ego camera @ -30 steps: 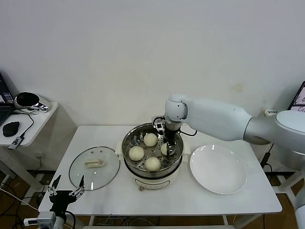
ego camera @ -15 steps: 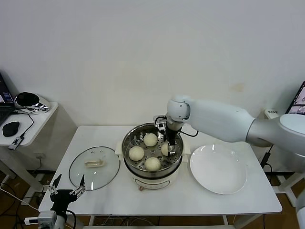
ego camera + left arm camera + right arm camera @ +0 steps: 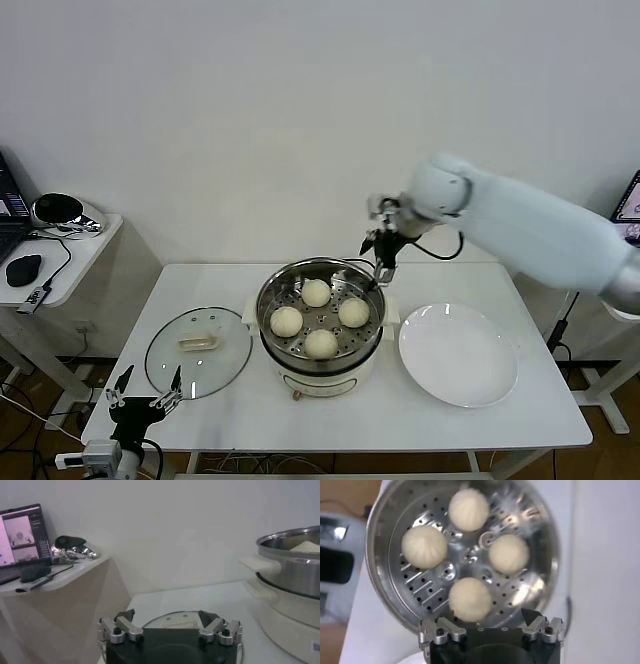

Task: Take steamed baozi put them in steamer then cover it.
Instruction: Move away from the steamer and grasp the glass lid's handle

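Observation:
The steamer (image 3: 366,338) stands mid-table on its cream base. Four pale baozi lie on its perforated tray: (image 3: 316,292), (image 3: 286,321), (image 3: 353,312), (image 3: 320,343). The right wrist view looks down on them (image 3: 470,598). My right gripper (image 3: 380,256) is open and empty, raised above the steamer's far right rim. The glass cover (image 3: 198,352) lies flat on the table left of the steamer, handle up. My left gripper (image 3: 143,401) is open and empty, low at the table's front left corner, with the cover's rim (image 3: 170,617) just beyond it.
A flat white plate (image 3: 458,354) lies right of the steamer. A side table (image 3: 60,262) at the far left holds a mouse, cables and a shiny object. The wall stands close behind the table.
My right gripper has let go of the baozi on the tray's right side, risen out of the steamer and moved right and back. The left arm has not moved.

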Robot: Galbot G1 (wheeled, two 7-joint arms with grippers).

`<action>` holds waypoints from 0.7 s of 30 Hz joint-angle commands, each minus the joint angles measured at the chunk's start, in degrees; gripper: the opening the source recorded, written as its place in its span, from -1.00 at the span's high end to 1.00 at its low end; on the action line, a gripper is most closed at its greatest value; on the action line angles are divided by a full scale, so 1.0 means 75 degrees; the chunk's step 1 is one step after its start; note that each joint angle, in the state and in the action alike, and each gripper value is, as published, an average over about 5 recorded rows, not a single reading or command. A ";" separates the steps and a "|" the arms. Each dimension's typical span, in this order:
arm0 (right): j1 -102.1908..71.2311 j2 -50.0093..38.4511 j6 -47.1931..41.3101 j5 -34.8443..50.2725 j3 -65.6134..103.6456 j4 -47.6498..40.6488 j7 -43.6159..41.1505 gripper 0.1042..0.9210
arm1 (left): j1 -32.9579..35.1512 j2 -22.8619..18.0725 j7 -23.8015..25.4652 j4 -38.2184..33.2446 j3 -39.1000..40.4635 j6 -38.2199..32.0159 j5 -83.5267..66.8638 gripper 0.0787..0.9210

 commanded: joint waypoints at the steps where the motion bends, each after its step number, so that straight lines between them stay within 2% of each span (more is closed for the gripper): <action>1: -0.4033 -0.2592 0.0991 0.1858 0.4757 0.2205 0.4829 -0.76 | -0.0096 -0.0081 -0.0019 0.0043 0.0084 -0.0008 -0.0380 -0.77; 4: -0.5842 -0.2844 0.1379 0.2150 0.6329 0.2764 0.5978 -0.76 | -0.0094 -0.0077 0.0028 0.0014 0.0168 -0.0028 -0.0436 -0.77; 9: -0.9389 -0.2315 0.1738 0.2260 0.9683 0.3395 0.6536 -0.76 | -0.0087 -0.0042 0.0064 0.0049 0.0272 -0.0059 -0.0438 -0.77; 14: -1.2289 -0.0190 0.2417 0.2043 1.2100 0.3819 0.6977 -0.76 | -0.0167 -0.0012 0.0061 0.0199 0.0345 -0.0090 -0.0435 -0.77; 21: -1.4172 0.2271 0.3455 0.1605 1.2942 0.3779 0.6994 -0.76 | -0.0358 0.0200 0.0090 0.0407 0.0347 -0.0095 -0.0356 -0.77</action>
